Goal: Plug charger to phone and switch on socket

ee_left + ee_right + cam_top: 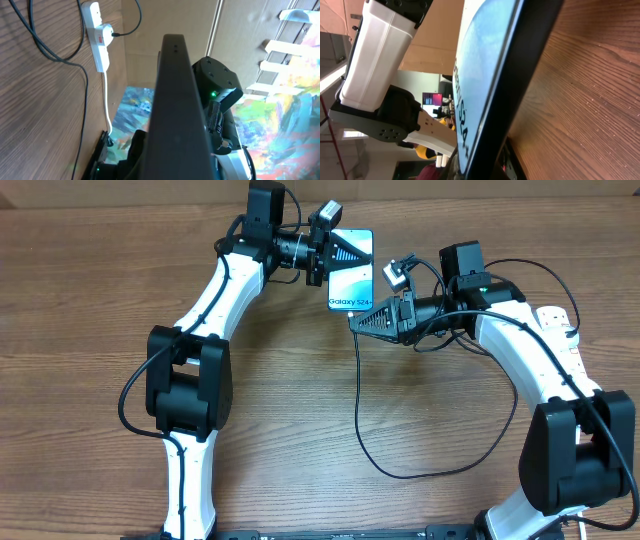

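Note:
The phone, with a light blue screen and "Galaxy" text, is held above the table between both arms. My left gripper is shut across its middle. In the left wrist view only its dark edge shows. My right gripper is at the phone's near end, shut on the tip of the thin black charger cable, which loops down over the table. The plug tip itself is hidden. The right wrist view shows the phone's screen edge-on. The white socket strip lies at the right, under the right arm.
The left wrist view shows the socket strip with a red switch, its thick white cord and a thin black cable on the wood. The left arm's white link fills the left of the right wrist view.

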`<state>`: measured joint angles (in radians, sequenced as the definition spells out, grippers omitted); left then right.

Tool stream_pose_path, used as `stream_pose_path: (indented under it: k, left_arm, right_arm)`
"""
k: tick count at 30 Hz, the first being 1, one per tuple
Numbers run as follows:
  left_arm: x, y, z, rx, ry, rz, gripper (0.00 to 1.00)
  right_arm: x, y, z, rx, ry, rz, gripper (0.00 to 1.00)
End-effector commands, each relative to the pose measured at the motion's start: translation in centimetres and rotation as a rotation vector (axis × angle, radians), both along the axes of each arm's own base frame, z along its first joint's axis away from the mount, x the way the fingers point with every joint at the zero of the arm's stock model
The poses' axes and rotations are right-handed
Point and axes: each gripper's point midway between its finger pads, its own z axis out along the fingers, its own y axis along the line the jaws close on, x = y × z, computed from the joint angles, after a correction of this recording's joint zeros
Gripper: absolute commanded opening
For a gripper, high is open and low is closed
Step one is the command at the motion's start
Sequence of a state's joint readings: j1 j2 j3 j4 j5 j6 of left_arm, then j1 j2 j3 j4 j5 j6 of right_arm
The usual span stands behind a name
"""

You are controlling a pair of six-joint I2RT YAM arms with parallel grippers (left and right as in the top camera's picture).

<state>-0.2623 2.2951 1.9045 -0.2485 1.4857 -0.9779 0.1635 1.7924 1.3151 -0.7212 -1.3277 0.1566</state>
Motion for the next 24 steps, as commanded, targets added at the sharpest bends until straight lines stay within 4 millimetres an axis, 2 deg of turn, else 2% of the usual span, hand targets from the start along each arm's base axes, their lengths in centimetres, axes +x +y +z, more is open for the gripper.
stream_pose_path:
  k: [1, 24]
  left_arm:
    - [-0.87, -0.15, 2.1, -0.036, -0.039, -0.04, 0.04]
    - [-1.0, -0.13, 2.64, -0.065, -0.105, -0.06, 0.04]
  right_arm:
    - [-0.14, -0.04, 0.37, 0.013, -0.004, 0.004, 0.04]
    - [-0.43, 0.01, 0.8, 0.039, 0.007, 0.016, 0.04]
